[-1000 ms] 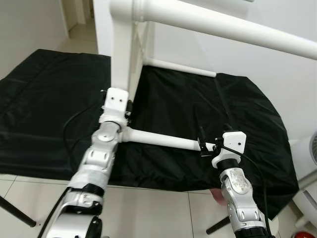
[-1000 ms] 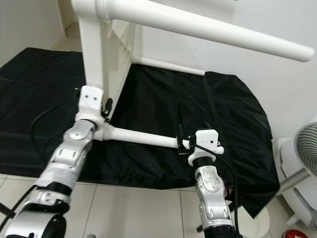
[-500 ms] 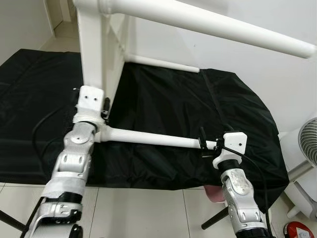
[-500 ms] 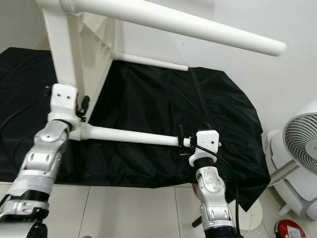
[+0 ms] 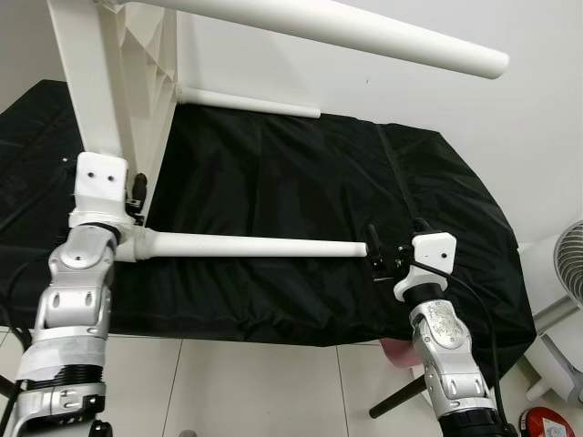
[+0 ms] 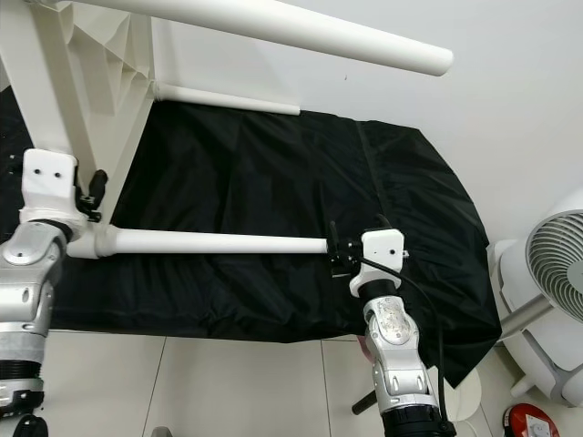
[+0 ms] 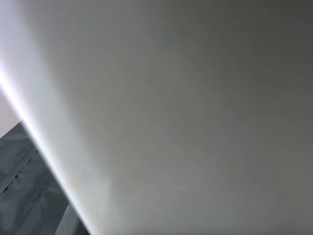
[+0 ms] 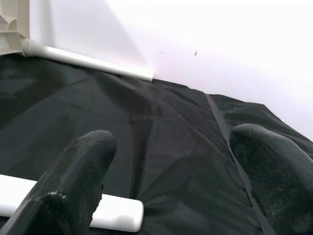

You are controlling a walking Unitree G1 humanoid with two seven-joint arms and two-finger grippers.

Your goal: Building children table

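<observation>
The right gripper has let go of the table leg; its fingers now stand wide apart, empty, the leg's free end just beside them. The leg seems seated in the table frame. The left gripper presses the frame; its opening cannot be told. No containers present.

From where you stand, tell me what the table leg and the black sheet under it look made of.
Table leg: probably plastic or painted wood; smooth, even white with a soft sheen and no grain showing. Black sheet: thin woven or coated fabric, slightly glossy; it creases, drapes over the edge and has a stitched seam.
</observation>
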